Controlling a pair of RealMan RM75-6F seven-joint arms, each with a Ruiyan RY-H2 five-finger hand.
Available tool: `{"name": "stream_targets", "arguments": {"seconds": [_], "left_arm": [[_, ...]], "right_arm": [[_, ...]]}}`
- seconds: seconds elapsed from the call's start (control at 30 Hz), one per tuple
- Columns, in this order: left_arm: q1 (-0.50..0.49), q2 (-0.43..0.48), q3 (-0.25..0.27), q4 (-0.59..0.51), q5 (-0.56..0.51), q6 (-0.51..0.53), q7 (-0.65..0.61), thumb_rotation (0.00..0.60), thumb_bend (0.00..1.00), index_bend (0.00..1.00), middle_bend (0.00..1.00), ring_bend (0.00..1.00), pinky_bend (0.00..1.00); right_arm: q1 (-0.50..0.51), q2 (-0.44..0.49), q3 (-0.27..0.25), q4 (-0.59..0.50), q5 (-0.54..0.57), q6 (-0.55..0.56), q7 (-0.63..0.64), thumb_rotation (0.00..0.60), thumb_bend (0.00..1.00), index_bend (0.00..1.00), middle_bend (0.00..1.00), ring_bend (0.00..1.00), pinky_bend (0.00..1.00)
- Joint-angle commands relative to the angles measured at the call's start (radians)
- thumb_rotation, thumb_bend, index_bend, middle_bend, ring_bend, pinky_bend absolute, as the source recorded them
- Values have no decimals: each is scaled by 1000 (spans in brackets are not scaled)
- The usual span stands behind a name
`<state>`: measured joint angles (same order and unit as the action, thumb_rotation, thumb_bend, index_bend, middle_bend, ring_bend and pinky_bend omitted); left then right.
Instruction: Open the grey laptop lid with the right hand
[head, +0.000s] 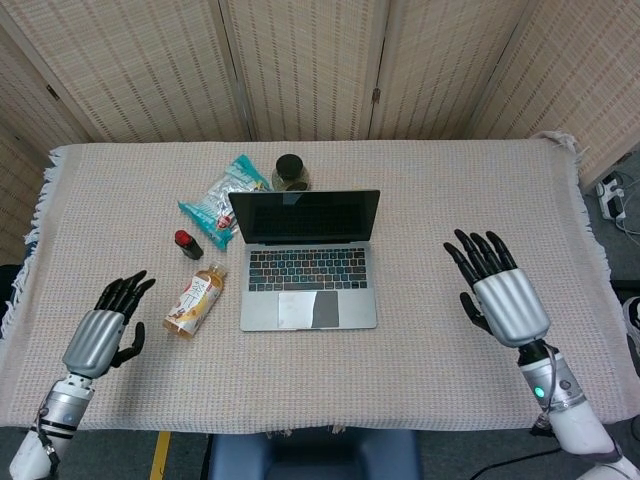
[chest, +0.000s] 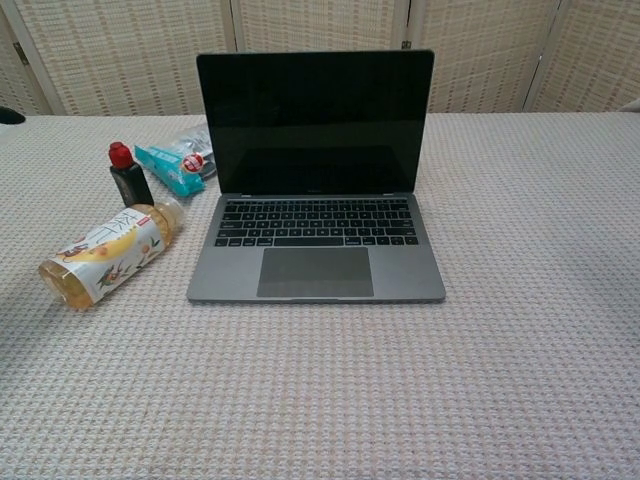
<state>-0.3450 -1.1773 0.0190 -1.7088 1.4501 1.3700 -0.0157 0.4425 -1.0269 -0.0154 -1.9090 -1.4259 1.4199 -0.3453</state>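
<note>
The grey laptop (head: 308, 262) (chest: 316, 225) stands open in the middle of the table, its lid upright and its dark screen facing me. My right hand (head: 496, 291) hovers well to the laptop's right, fingers spread and holding nothing. Far to the laptop's left, near the table's front edge, my left hand (head: 103, 330) is open too and empty. Only a fingertip of my left hand shows in the chest view.
A tea bottle (head: 195, 299) (chest: 108, 248) lies on its side left of the laptop. A small red-capped dark bottle (head: 187, 243) (chest: 127, 176) and a teal snack packet (head: 220, 201) (chest: 173, 164) sit behind it. A dark round jar (head: 291, 171) stands behind the lid.
</note>
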Motion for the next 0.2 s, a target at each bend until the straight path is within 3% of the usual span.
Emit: {"name": "stream_targets", "arguments": {"seconds": [0.03,0.2], "left_arm": [[62,1,0,36,21,83,-28,600,760,103,41,0,0],[125,-8,21,64,53,155,9,600,760,106,46,0,0]], "right_arm": [[-121,1,-73,116,-76,94,137,600,538,0,0,0,0],[-213,-48,-98,233,-109,158,264,600,538,0,0,0,0]]}}
